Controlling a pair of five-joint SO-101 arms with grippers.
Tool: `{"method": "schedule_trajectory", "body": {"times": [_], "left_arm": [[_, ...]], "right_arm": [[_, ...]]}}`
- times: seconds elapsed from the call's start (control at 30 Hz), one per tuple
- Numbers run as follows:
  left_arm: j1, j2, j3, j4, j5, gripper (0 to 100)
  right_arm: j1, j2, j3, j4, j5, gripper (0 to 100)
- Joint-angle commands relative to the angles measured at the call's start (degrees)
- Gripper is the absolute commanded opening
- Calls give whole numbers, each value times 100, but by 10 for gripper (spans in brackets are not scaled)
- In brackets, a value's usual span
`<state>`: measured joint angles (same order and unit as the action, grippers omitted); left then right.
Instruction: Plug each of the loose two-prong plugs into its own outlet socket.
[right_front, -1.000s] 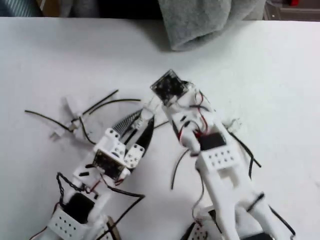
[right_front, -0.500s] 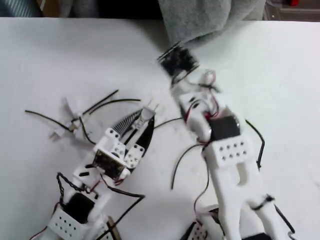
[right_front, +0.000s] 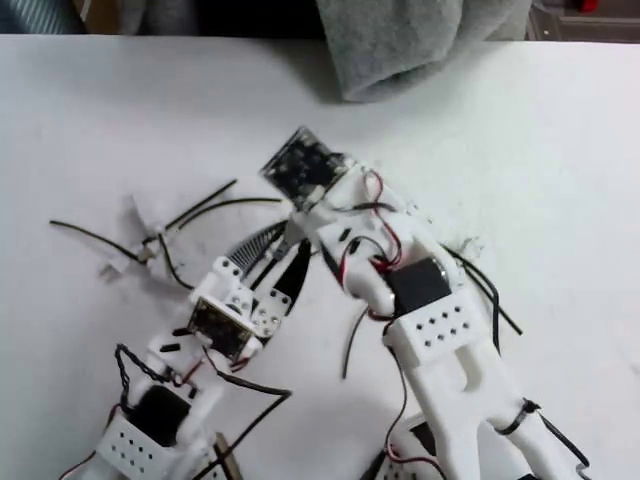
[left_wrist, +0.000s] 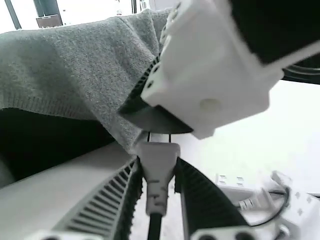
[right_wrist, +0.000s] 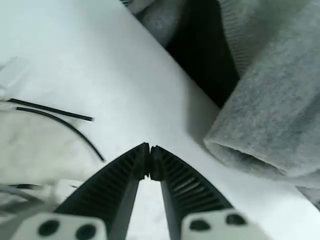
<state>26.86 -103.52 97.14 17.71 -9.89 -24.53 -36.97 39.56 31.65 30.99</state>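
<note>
My left gripper (left_wrist: 157, 167) is shut on a white two-prong plug (left_wrist: 158, 161). The plug's prongs point away from the fingers and its black cord runs back between them. In the high view this gripper (right_front: 285, 238) lies near the table's middle, with the right arm's wrist (right_front: 303, 172) hanging just over its tip. My right gripper (right_wrist: 149, 162) is shut with nothing in it, above bare table. Two small white plugs (right_front: 148, 214) (right_front: 118, 266) with black cords lie to the left. White outlet sockets (left_wrist: 250, 196) sit on the table beyond the held plug.
A grey knitted cloth (right_front: 400, 45) hangs over the far table edge, straight ahead of both grippers. Loose black cords (right_front: 215, 205) trail across the left half of the table. More cords (right_front: 480, 285) lie by the right arm.
The right arm's wrist swung out toward the grey cloth, then came back and further left, ending over the left gripper's tip. The left arm kept still with its plug.
</note>
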Motion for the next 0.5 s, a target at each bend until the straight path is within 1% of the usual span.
{"method": "schedule_trajectory", "body": {"times": [0.0,0.13,0.27,0.37,0.47], "left_arm": [[-66,-101,-18,-114,53,22],[-66,-101,-18,-114,53,22],[-40,-101,-18,-114,53,22],[-31,-101,-18,-114,53,22],[-31,-101,-18,-114,53,22]], "right_arm": [[646,435,0,-356,35,19],[1253,1138,-44,-778,35,19],[1560,1437,-193,-919,35,19],[1552,1262,-589,-462,35,19],[1138,813,-1020,242,26,19]]}}
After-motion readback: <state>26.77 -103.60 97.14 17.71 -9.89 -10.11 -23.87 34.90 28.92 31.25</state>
